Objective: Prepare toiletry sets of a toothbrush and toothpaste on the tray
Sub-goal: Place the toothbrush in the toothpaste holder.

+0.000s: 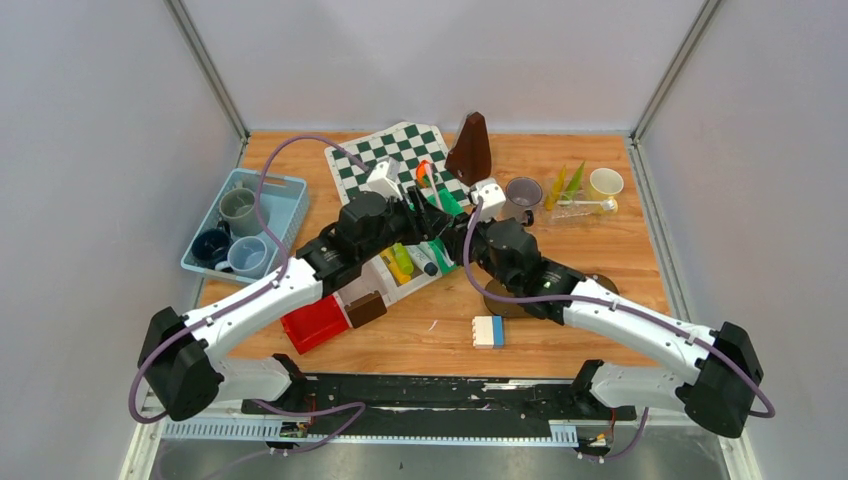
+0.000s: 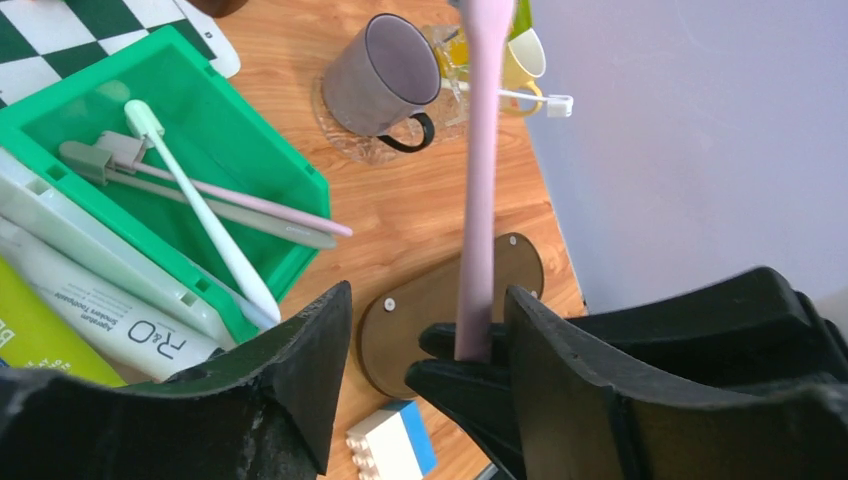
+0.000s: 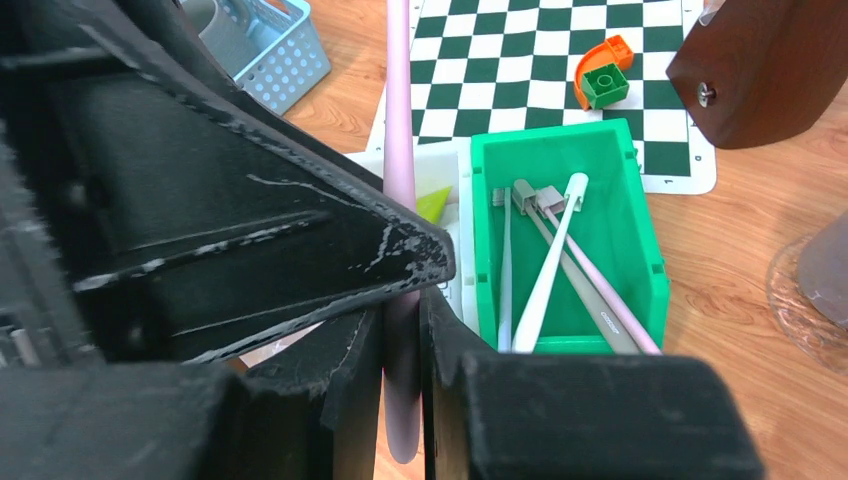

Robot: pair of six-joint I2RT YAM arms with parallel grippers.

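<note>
I've got right gripper (image 3: 400,325) clamped on the pink toothbrush (image 3: 399,120), upright, centre frame. Left gripper (image 2: 428,305) jaws stand wide either side of its shaft.

Light's bright and even, coming from above, so just soft shadows under my arms (image 1: 250,300) on the table (image 1: 620,260). Overhead view's sharp, walls (image 1: 100,150) lean a bit. Wrist views: my black fingers (image 2: 270,400) up close are blurry, background crisp.

Wooden table (image 1: 440,338) carries chessboard mat (image 1: 392,152), blue basket (image 1: 293,205), clear tray (image 1: 556,214).
</note>
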